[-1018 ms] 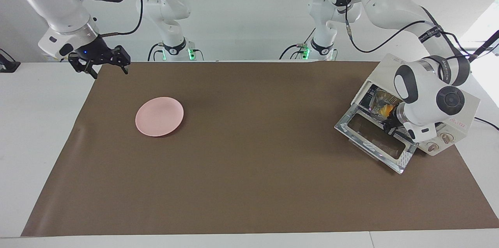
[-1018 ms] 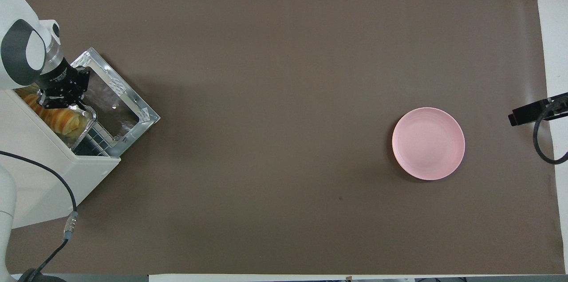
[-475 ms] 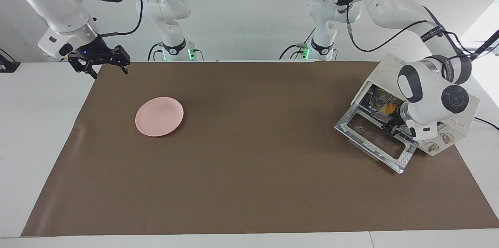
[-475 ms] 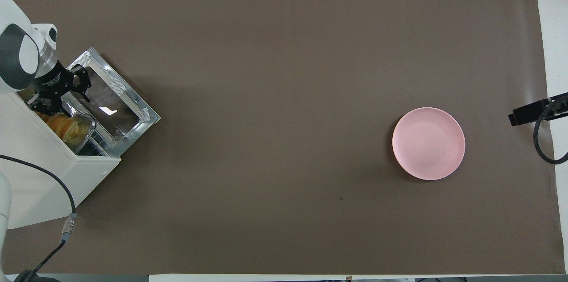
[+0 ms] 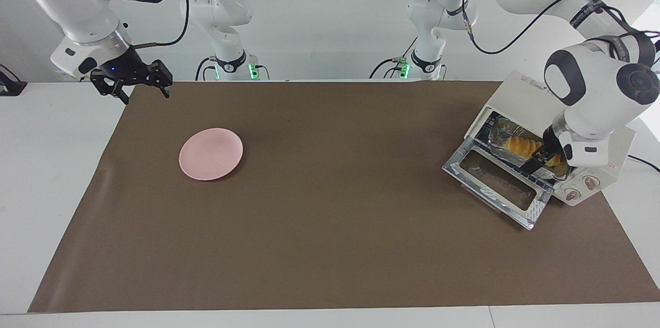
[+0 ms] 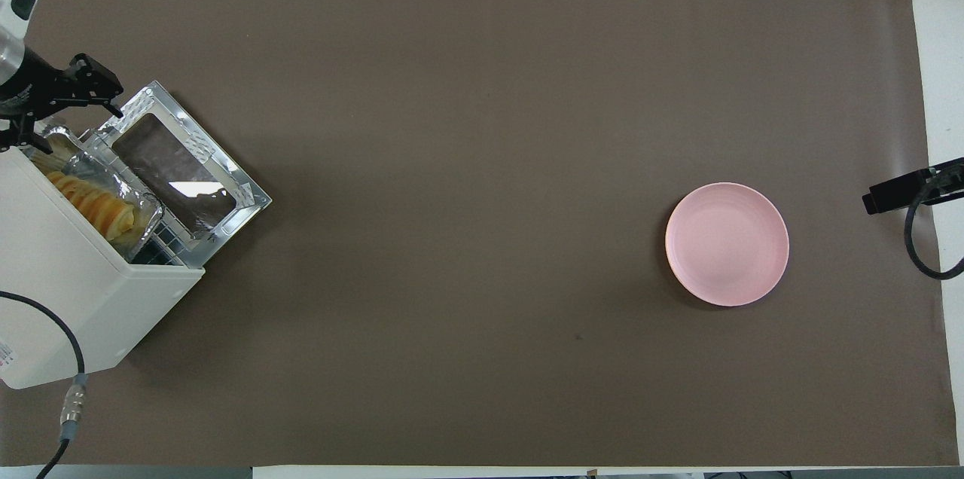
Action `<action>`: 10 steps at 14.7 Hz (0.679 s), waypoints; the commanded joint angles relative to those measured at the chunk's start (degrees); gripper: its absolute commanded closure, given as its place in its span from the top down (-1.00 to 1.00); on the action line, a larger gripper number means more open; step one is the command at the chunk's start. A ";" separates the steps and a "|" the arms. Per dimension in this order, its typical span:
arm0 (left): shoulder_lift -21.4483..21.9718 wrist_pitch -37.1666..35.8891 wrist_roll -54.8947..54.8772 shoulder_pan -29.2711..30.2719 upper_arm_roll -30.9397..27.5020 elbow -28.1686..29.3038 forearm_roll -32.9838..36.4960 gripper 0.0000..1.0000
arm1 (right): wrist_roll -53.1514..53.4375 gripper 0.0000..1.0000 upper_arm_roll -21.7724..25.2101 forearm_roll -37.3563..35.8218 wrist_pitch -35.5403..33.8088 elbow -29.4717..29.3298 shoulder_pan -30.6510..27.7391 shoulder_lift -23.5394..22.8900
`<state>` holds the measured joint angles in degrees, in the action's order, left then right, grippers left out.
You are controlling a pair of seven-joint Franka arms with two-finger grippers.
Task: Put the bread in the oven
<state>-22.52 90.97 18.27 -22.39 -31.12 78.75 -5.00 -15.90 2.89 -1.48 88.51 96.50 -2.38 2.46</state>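
Note:
The cream-white oven stands at the left arm's end of the table with its glass door dropped open. The golden bread lies in a silver foil tray on the rack inside the oven. It also shows in the overhead view, with the tray partly under the oven's top. My left gripper is open and empty, raised over the oven's mouth; in the overhead view it is spread wide. My right gripper is open and waits above the mat's edge at the right arm's end.
A round pink plate lies on the brown mat toward the right arm's end; it also shows in the overhead view. The oven's open door juts out over the mat. A cable runs by the oven.
My left gripper has opened, let go at the foil tray and risen up away from the oven's mouth. The bread and tray stay inside. The right arm has not moved.

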 commanded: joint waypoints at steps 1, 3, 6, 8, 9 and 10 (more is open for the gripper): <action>5.72 -5.70 -14.26 -0.90 -0.96 1.05 0.08 1.00 | -0.71 1.00 -0.78 -0.63 -0.09 1.59 -0.87 1.49; 8.63 -10.36 -20.18 -0.90 -0.96 1.84 0.08 1.00 | -0.71 1.00 -0.78 -0.63 -0.18 1.59 -0.79 1.49; 12.66 -14.50 -20.29 0.23 0.70 1.93 -0.01 1.00 | -0.71 1.00 -0.78 -0.63 -0.09 1.59 -0.87 1.49; 14.26 -16.26 -19.94 3.91 5.16 2.37 0.08 1.00 | -0.71 1.00 -0.78 -0.63 -0.09 1.59 -0.79 1.49; 14.44 -16.53 -19.42 7.15 9.11 2.81 0.08 1.00 | -0.71 1.00 -0.78 -0.63 -0.09 1.59 -0.79 1.49; 14.70 -16.79 -17.93 10.40 12.89 2.90 0.08 1.00 | -0.71 1.00 -0.78 -0.63 -0.18 1.59 -0.87 1.49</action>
<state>-9.40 74.83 -0.90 -17.77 -25.10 79.45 -5.00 -15.90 2.88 -1.48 88.51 96.50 -2.38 2.47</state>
